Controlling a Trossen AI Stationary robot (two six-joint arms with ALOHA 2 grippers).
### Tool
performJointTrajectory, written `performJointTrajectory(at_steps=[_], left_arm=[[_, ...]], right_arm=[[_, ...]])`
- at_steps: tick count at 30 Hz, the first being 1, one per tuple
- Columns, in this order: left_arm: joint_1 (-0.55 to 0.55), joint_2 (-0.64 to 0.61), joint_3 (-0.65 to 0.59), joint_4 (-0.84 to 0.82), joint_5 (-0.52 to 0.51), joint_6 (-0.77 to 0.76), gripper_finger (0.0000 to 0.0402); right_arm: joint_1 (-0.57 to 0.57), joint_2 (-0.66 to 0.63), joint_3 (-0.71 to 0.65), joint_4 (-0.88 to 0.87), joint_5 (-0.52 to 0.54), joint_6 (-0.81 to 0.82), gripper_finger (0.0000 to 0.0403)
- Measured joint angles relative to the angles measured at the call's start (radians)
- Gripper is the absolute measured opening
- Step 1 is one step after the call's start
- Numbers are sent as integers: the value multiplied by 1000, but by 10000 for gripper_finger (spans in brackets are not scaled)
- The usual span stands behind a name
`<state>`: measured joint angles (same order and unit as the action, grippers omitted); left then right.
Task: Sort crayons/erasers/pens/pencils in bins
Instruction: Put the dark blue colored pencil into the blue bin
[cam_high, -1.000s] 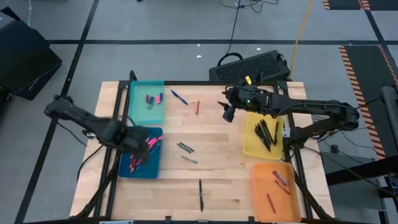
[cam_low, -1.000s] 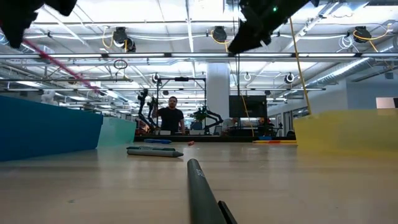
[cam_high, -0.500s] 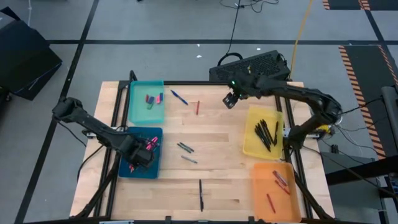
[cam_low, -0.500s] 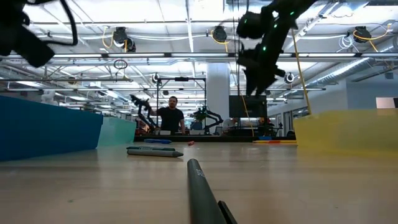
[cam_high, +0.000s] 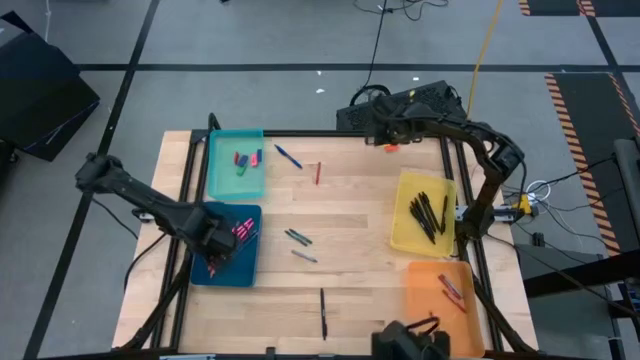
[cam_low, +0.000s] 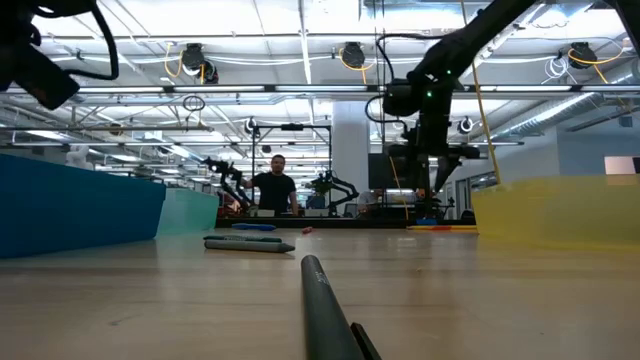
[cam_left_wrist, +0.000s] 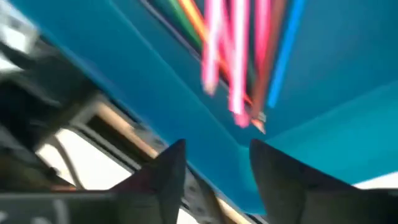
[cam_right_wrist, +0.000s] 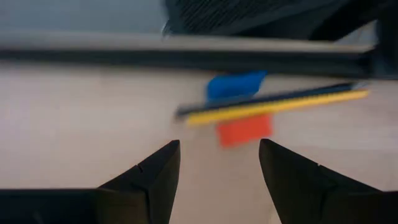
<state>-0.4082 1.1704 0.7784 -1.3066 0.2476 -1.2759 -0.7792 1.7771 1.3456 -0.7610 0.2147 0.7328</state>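
My right gripper (cam_high: 384, 134) hangs open over the table's far edge, fingers pointing down. Just ahead of it, in the right wrist view, lie a blue eraser (cam_right_wrist: 235, 84), a red eraser (cam_right_wrist: 245, 131) and a yellow-and-black pencil (cam_right_wrist: 273, 106); nothing sits between its fingers (cam_right_wrist: 217, 168). My left gripper (cam_high: 216, 243) stands open above the dark blue bin (cam_high: 228, 272), over the pink pencils (cam_left_wrist: 237, 56) lying in it. The teal bin (cam_high: 237, 165) holds erasers, the yellow bin (cam_high: 425, 212) dark pens, the orange bin (cam_high: 440, 305) crayons.
Loose on the wood: a blue pen (cam_high: 288, 156), a red crayon (cam_high: 318, 173), three grey pens (cam_high: 298, 237), a black pen (cam_high: 323, 313). A black case (cam_high: 405, 105) lies beyond the far edge. A dark object (cam_high: 410, 342) shows at the near edge.
My right gripper has swung toward the table's far edge, come down and turned its fingers downward. The pink pencil that hung slanting from my left gripper over the dark blue bin no longer hangs there; the left gripper stays above that bin.
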Motion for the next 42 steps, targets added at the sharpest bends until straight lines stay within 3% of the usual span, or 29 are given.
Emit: performJointTrajectory(at_steps=[6, 12, 17, 22, 32, 42], left_arm=[[131, -157, 0, -16, -219, 161, 252], [320, -212, 1, 124, -372, 472, 270], [464, -174, 1, 326, -362, 699, 271], [561, -132, 1, 368, -356, 862, 271], [657, -128, 1, 413, -327, 931, 271], [704, -142, 1, 347, -349, 1086, 271]], right_arm=[[-110, 0, -7, -43, 23, 222, 210], [-140, 9, -9, -84, 20, 456, 209], [-138, 54, -10, -122, 21, 641, 194], [-138, 97, -10, -98, 18, 766, 173], [-104, 133, -6, -60, 44, 922, 164], [83, 133, -6, -101, 180, 1175, 163]])
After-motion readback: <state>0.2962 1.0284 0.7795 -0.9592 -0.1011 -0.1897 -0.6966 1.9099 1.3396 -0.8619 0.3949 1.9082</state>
